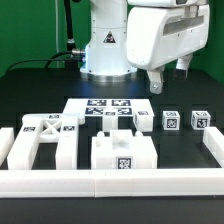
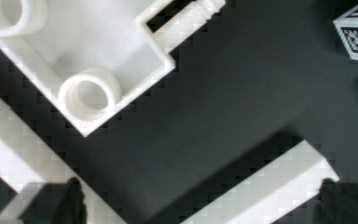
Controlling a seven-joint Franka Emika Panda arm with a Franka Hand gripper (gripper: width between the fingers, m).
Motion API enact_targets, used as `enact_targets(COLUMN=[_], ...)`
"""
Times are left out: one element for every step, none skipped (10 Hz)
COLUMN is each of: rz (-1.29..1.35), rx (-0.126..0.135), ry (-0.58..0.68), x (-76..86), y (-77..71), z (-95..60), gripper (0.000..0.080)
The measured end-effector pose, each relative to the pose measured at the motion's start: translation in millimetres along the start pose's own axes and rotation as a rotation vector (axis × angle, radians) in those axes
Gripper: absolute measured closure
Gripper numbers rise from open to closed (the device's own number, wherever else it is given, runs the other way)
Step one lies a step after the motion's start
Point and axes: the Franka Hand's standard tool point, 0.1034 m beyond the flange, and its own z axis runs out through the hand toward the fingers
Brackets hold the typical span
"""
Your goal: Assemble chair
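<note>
Lying flat, the X-braced frame (image 1: 48,125) runs lengthwise front to back

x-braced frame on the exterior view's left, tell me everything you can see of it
The X-braced frame is white, matte and plastic-looking, built from blocky square bars with diagonal bracing between them. Its far bar carries small black-and-white tags. It lies flat on the black table at the exterior view's left, beside the marker board. Its near ends reach toward the front rail; contact cannot be told. The tool hangs apart from it.
</note>
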Motion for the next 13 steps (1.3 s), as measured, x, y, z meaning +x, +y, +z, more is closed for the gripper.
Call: enact_targets(rz=[0.000,0.000,0.000,0.000,0.001,-0.060,-0.084,-0.104,-0.129,-0.106,-0.086,-0.090,-0.008], rx=[0.000,0.000,0.000,0.000,0.001,-0.008,-0.009,-0.021,-0.022,-0.019,-0.021,-0.020,-0.018], ry=[0.000,0.000,0.000,0.000,-0.001,0.004,0.001,0.008,0.008,0.007,0.010,0.010,0.012], x=[0.0,0.0,0.0,0.0,-1.4,-12.2,-27.8,-39.1,-47.1,-51.6,-48.6,-48.5,-48.1], y=[0.0,0.0,0.0,0.0,0.6,6.7,15.7,26.5,33.2,36.3,34.8,34.6,34.1], z=[0.0,0.0,0.0,0.1,1.1,9.4,20.5,31.0,39.3,44.1,42.3,42.5,42.8], gripper=[0.0150,0.0150,0.0150,0.0150,0.0150,0.0150,0.0150,0.0150,0.0150,0.0150,0.0150,0.0150,0.0150])
